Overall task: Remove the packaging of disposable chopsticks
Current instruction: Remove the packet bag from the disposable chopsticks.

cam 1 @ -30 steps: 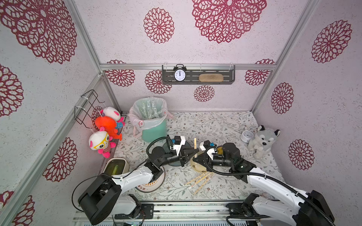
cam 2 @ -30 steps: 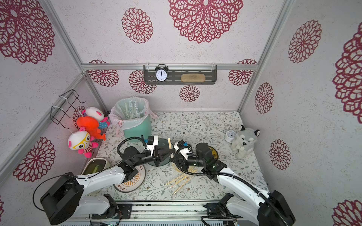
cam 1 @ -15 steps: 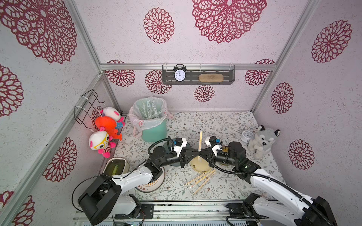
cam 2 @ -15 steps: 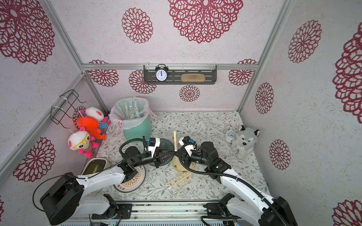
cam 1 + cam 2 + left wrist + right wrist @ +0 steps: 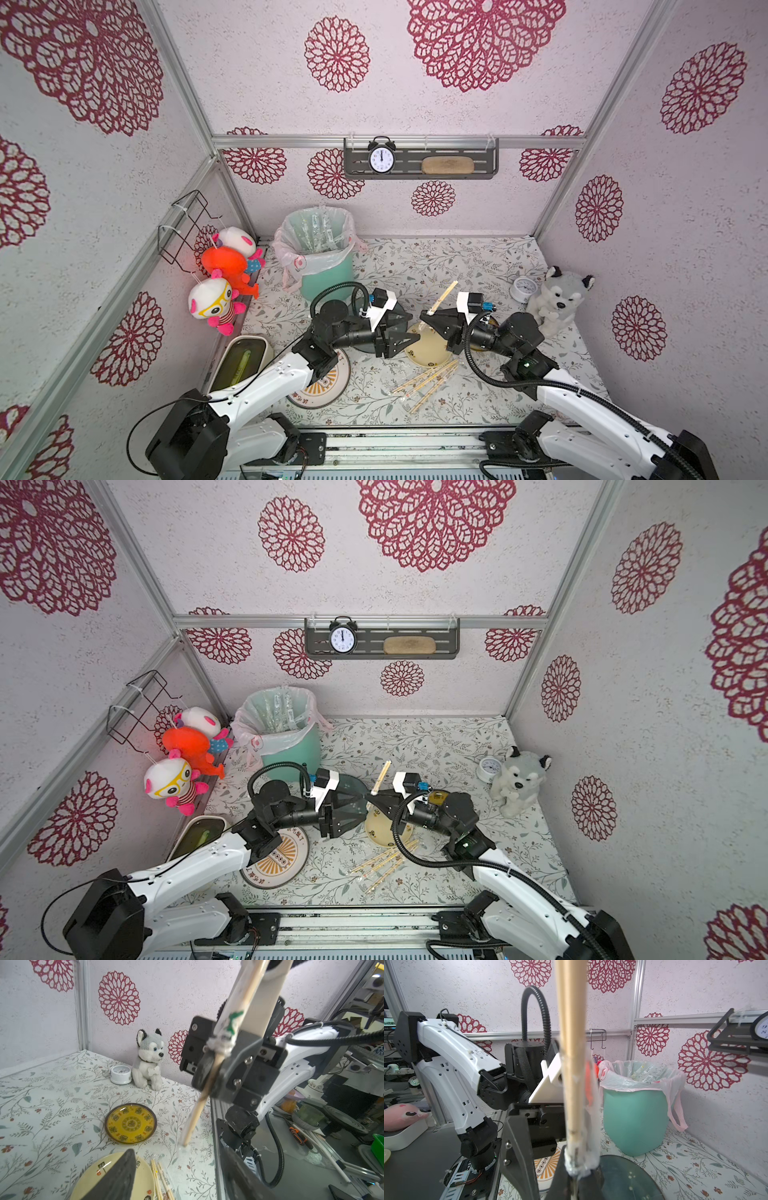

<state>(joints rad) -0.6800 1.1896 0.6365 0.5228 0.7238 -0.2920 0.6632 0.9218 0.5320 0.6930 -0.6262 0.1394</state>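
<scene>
Right fingers [image 5: 243, 1057] are pinching the chopstick pair [image 5: 444, 295] partway along, sticks tilting up near the cream plate [image 5: 428, 355]. Sleeve [image 5: 226, 1020] is bunching against that pinch, a clear tail hanging beside the sticks in the right wrist view. Left fingers [image 5: 397, 320] are standing spread just beside the pair, gripping nothing. My read: I'm lining the left up to clamp plastic only, clear of the wood, then pulling along the stick axis while the right is holding firm. Risk: catching wood too, or film slipping. Sleeve is going to the bin [image 5: 328, 286] after.
</scene>
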